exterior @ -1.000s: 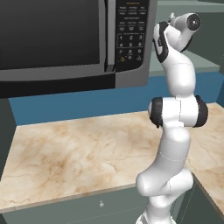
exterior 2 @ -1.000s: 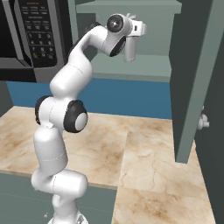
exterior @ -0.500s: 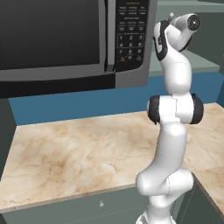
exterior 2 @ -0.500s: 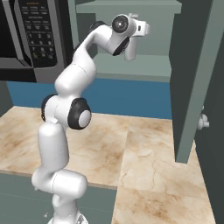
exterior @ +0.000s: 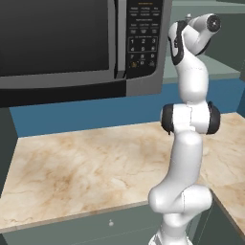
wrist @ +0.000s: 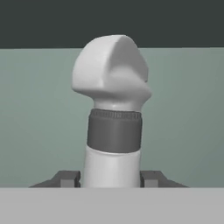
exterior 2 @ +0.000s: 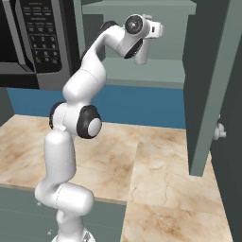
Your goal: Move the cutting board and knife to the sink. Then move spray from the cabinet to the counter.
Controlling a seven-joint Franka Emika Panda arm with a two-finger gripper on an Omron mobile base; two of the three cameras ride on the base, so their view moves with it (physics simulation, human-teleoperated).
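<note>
- Hand view: the spray bottle (wrist: 113, 113) stands upright and very close, pale nozzle head on top, a dark grey collar below it, the light body running down between the two dark fingertips (wrist: 66, 178). The tips sit right against both sides of the body, so the gripper (wrist: 111, 179) looks clamped on the bottle, though the actual contact is at the very bottom edge and hard to make out.
- Behind the bottle in that view is a plain grey-green cabinet wall with a dark band above it.
- Right base view: here the bottle's light body can be seen hanging below the hand; the white hand (exterior 2: 144, 40) is raised into the open upper cabinet, above the shelf (exterior 2: 142, 71), and the wrist covers only part of what it grips.
- That view also shows the cabinet door (exterior 2: 208, 85) swung open on the right, hanging over the counter (exterior 2: 156, 160), and its small knob.
- Left base view: the arm (exterior: 189, 119) rises from the lower right and its top reaches to the upper right, beside the microwave (exterior: 81, 43).
- The microwave's dark door and keypad hang over the beige marbled counter, with a blue wall strip (exterior: 91, 112) between them.
- The open door stands just right of the hand.
</note>
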